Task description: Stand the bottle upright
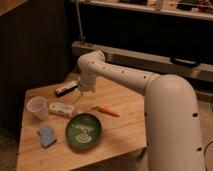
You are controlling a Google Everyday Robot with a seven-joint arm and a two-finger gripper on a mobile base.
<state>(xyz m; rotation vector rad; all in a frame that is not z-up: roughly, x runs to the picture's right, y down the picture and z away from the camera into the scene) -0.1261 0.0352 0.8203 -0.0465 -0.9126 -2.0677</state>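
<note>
The bottle (59, 109), small and whitish with a pale label, lies on its side on the wooden table (125, 130), between the cup and the green bowl. My gripper (78, 96) hangs at the end of the white arm (120, 75), pointing down. It is just above and to the right of the bottle and next to the dark bar. Its fingers stand open and hold nothing. They do not touch the bottle.
A translucent white cup (38, 107) stands left of the bottle. A dark flat bar (66, 89) lies behind it. A green bowl (83, 131), a blue sponge (46, 135) and an orange carrot (106, 111) share the table. A dark wall rises behind.
</note>
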